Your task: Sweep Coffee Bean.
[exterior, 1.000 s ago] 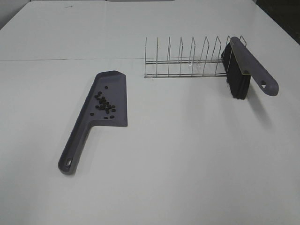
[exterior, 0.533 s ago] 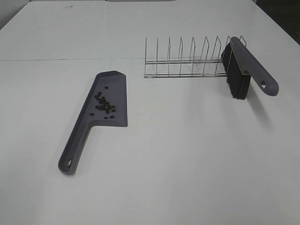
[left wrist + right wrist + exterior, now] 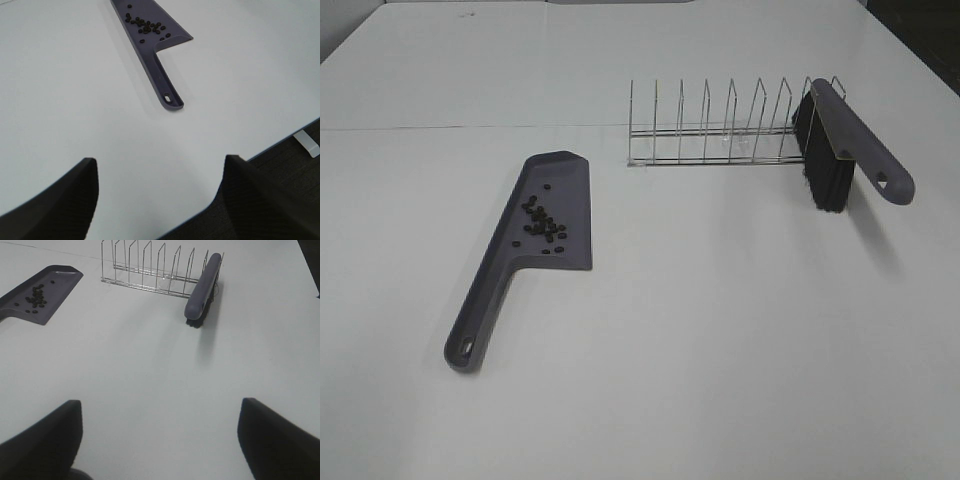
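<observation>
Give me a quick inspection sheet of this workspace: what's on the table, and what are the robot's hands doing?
Surface: white table, flat, mostly bare.
Job's things: beans lie clustered on the dustpan blade; none seen loose on the table. The dustpan lies flat, handle toward the near edge. The brush leans on the right end of the wire rack, bristles down.
Clutter: nothing seen.
Grippers: left tool and right tool are both open, holding nothing, above the near part of the table, away from everything. Neither shows in the high view.
Cables: nothing seen.
Surroundings: dark floor beyond the table edge, with a small white piece below it.
</observation>
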`<action>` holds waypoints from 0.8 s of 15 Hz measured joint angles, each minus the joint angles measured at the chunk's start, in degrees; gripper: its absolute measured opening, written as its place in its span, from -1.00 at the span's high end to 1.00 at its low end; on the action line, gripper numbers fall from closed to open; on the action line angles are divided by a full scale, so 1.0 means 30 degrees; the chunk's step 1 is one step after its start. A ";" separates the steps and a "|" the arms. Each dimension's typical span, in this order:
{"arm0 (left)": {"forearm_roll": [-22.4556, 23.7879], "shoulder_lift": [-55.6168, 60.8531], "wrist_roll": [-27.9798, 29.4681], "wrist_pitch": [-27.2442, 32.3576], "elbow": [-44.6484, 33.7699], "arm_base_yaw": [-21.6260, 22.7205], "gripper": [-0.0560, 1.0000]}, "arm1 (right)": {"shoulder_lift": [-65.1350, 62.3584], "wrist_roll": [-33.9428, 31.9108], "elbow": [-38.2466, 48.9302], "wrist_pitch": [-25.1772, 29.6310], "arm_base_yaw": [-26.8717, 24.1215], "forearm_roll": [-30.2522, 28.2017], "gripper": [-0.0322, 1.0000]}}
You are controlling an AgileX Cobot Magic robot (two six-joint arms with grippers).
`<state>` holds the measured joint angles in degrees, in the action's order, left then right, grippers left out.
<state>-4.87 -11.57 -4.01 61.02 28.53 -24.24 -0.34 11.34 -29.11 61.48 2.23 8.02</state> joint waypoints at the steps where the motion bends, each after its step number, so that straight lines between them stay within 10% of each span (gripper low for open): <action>1: 0.0095 0.0000 0.0000 0.0000 0.0000 0.0000 -0.33 | 0.0000 0.0000 0.0000 0.0000 0.0000 0.0057 -0.44; 12: 0.0439 0.0000 -0.1089 0.0000 0.0000 0.0000 -0.33 | 0.0000 0.0000 0.0000 0.0000 0.0000 0.0076 -0.44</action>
<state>-3.55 -11.57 -7.28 61.02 28.53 -24.24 -0.34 11.34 -29.11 61.48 2.23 8.25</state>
